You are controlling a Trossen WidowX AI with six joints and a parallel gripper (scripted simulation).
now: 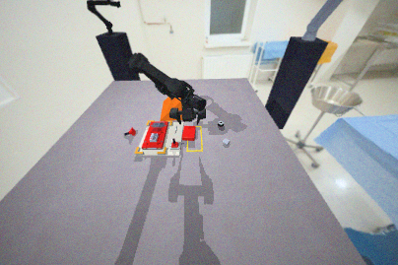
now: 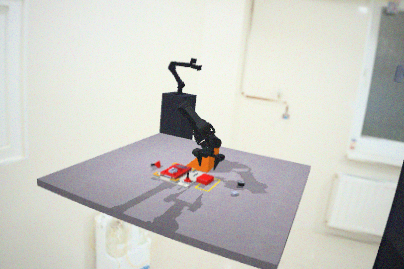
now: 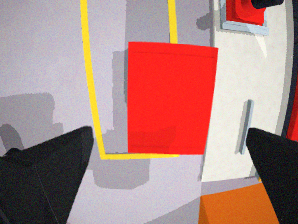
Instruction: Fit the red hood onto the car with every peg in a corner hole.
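Red flat-topped hood [image 3: 170, 98], squarish and matte, lies on the grey table [image 1: 256, 202], overlapping one side of a yellow rectangular outline [image 3: 91, 63], just beside the white jig [image 1: 173, 149]. Black gripper [image 1: 192, 114] hangs above the hood, jaws spread nearly full width, nothing between them; wedge-shaped dark fingers flank the hood in the wrist view. Chassis [image 1: 155, 134] sits in the jig, red with a grey engine block. Orange blocky arm base [image 1: 167, 108] behind. A small dark ring [image 1: 221, 123] and a grey cube [image 1: 226, 141] lie apart on the table.
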